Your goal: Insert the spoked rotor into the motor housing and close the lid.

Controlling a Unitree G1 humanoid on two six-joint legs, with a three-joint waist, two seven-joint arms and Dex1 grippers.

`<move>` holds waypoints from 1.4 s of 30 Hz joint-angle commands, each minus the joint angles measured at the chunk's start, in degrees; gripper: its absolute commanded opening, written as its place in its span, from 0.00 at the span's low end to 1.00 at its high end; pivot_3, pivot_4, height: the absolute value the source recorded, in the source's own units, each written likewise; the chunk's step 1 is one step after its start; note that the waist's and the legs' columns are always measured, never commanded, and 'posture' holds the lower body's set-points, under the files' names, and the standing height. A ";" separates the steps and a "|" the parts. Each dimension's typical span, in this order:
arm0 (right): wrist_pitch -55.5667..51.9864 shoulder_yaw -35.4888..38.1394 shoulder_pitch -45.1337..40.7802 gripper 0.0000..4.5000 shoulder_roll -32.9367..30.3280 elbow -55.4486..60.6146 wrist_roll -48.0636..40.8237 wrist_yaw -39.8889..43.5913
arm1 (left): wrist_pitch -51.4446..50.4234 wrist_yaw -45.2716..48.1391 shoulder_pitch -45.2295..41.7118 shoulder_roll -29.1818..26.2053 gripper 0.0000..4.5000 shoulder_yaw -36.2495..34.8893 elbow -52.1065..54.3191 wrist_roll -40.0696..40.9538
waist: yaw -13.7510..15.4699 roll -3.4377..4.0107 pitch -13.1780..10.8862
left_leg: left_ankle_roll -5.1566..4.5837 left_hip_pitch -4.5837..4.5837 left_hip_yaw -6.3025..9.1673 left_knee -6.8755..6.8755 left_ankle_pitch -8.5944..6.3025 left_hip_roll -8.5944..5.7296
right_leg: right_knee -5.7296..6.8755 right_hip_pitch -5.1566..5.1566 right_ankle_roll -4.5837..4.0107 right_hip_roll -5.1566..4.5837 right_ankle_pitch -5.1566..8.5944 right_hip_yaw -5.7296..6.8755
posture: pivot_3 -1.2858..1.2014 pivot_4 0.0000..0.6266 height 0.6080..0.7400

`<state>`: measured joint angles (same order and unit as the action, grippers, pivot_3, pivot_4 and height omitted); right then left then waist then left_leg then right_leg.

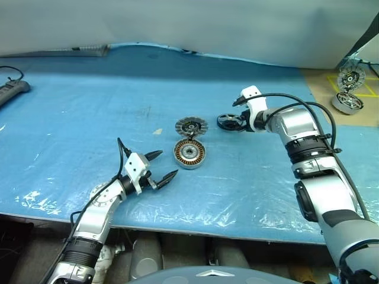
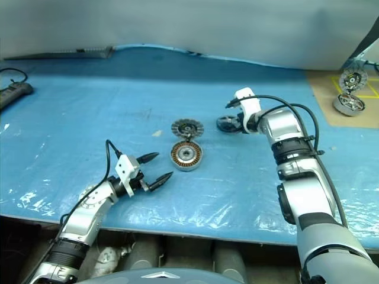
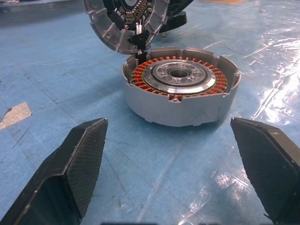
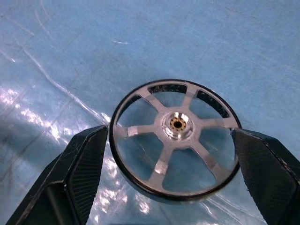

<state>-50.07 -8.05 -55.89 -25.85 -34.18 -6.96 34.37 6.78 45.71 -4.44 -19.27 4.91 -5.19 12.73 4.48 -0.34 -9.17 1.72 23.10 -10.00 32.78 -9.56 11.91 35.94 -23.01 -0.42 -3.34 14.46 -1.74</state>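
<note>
The motor housing (image 1: 189, 154) sits mid-table, a grey cup with copper windings (image 3: 140, 77) around a dark centre. Its lid (image 1: 190, 126) stands swung back on the far side, finned inner face showing. My left gripper (image 1: 161, 165) hovers open just left of and nearer than the housing, pointing at it, nothing between its fingers (image 3: 82, 154). The spoked rotor (image 4: 176, 140) lies flat on the blue sheet to the right of the lid (image 3: 124, 21). My right gripper (image 4: 168, 132) reaches down over it, open, one finger on each side of the rim.
A duplicate motor (image 1: 349, 89) rests on a brown board at the far right. A power strip (image 1: 12, 90) lies at the far left edge. A small pale scrap (image 1: 157, 132) lies left of the lid. The blue sheet (image 1: 89, 118) ends at the table's front edge near my arms.
</note>
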 commanded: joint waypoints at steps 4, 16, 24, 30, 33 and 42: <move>-0.60 3.72 -2.69 0.99 2.79 -0.75 0.19 -5.31 | 0.86 -0.47 0.44 0.12 1.00 0.00 2.14 0.18 | 0.10 0.00 0.00 | 0.00 0.03 0.00 0.00 0.00 0.00 | -0.01 0.00 0.01 -0.01 -0.01 0.01 | 0.52 0.24 1.00; -5.39 6.50 -0.56 0.73 3.21 6.97 -0.51 -8.54 | 0.74 -0.61 -0.21 0.32 1.00 0.24 1.72 0.01 | 0.86 0.01 -0.01 | 0.01 0.03 0.00 -0.01 0.00 0.00 | -0.02 -0.02 0.03 0.00 -0.01 0.02 | 0.52 0.24 1.00; -6.94 5.69 2.49 0.65 3.15 10.00 0.56 -9.96 | 0.89 -0.51 -1.00 0.76 1.00 0.43 1.15 -0.24 | 0.97 0.01 -0.01 | 0.01 0.03 0.00 -0.02 0.00 0.00 | -0.02 -0.02 0.03 0.00 -0.02 0.01 | 0.52 0.24 1.00; -8.03 6.04 5.29 0.65 4.29 11.78 0.81 -12.57 | 1.51 -0.48 -0.55 1.12 1.00 0.66 0.67 -0.45 | 0.89 0.02 -0.01 | 0.02 0.01 0.00 -0.03 0.00 0.00 | -0.02 -0.03 0.04 0.01 -0.02 0.01 | 0.52 0.24 1.00; -8.69 6.71 5.84 0.65 5.16 11.54 0.37 -13.86 | 1.64 -0.41 -0.44 1.12 1.00 0.63 0.50 -0.43 | 0.88 0.02 -0.01 | 0.02 0.01 0.00 -0.03 0.00 0.00 | -0.02 -0.03 0.04 0.00 -0.02 0.00 | 0.52 0.24 1.00; -6.71 6.97 6.48 0.53 5.45 9.36 0.76 -15.69 | 1.75 -0.50 -0.60 0.82 1.00 0.29 0.16 -0.49 | 0.88 0.02 -0.01 | 0.02 0.01 0.00 -0.04 0.00 -0.01 | -0.03 -0.02 0.04 0.00 -0.02 0.00 | 0.52 0.24 1.00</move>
<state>-57.29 -1.50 -50.06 -20.13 -24.70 -6.73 18.90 7.25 45.35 -4.93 -18.29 5.41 -5.98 12.20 5.35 -0.32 -9.17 1.74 23.08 -10.00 32.74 -9.56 11.90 35.91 -23.00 -0.38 -3.34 14.44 -1.75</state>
